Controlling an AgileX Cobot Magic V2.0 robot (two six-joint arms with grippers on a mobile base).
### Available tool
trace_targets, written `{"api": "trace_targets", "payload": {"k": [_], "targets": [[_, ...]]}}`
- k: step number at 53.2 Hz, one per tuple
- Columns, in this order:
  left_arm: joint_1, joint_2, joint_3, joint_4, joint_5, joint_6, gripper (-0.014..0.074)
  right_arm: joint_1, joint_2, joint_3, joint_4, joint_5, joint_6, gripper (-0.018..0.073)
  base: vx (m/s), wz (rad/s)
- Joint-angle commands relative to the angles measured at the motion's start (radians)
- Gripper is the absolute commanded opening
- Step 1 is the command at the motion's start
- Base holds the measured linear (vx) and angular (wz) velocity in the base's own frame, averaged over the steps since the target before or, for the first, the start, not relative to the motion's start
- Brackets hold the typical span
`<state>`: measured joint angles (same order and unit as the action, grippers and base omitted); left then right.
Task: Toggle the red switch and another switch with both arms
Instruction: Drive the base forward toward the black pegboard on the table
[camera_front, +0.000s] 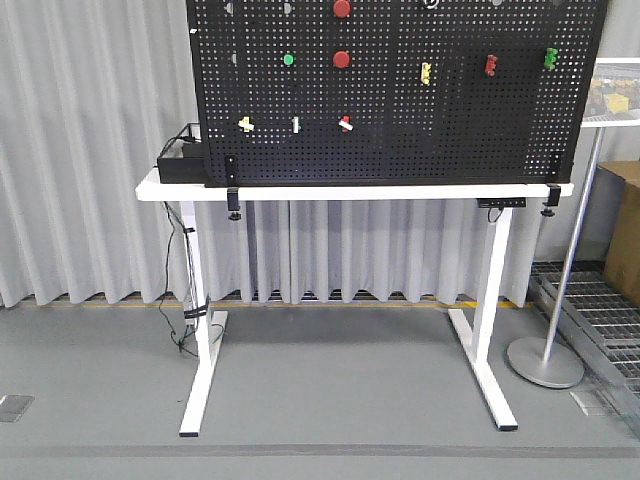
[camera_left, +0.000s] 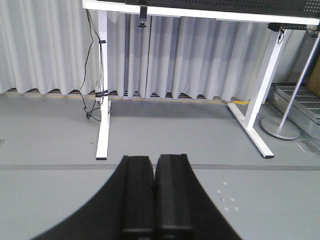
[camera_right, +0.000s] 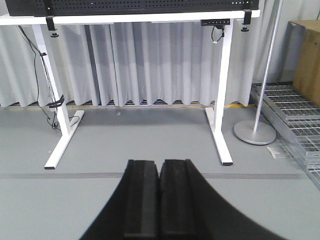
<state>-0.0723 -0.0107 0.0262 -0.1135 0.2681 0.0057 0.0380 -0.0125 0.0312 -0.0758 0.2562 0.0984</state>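
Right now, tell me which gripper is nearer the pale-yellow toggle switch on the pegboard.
Left, probably. The pale-yellow switch sits left on the board; the left gripper hangs low facing the left half of the table, the right gripper equally low farther right. Both are far off.

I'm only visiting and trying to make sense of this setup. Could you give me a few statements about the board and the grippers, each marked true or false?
1. The red switch sits in the lowest row of parts on the pegboard. True.
2. In the front view, the pale-yellow switch is right of the red switch. False: it is to the left, with a white-and-green switch between them.
3. The left gripper and the right gripper are both shut. True.
4. One gripper is touching the red switch. False: no arm is at the board in the front view.
5. The pegboard hangs from the curtain. False: it stands on the white table.
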Motion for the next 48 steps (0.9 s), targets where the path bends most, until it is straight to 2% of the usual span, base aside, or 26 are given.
{"api": "trace_targets", "payload": {"k": [1,48], "targets": [[0.002,-0.009,0.019,-0.005,-0.080,-0.006,0.0003,-0.006,-0.009,0.005,-0.010,-0.083,-0.005,-0.0006,0.00,0.00],[0.002,-0.009,0.019,-0.005,-0.080,-0.006,0.0003,-0.006,-0.009,0.005,-0.010,-0.083,-0.005,-0.0006,0.02,0.00]]}}
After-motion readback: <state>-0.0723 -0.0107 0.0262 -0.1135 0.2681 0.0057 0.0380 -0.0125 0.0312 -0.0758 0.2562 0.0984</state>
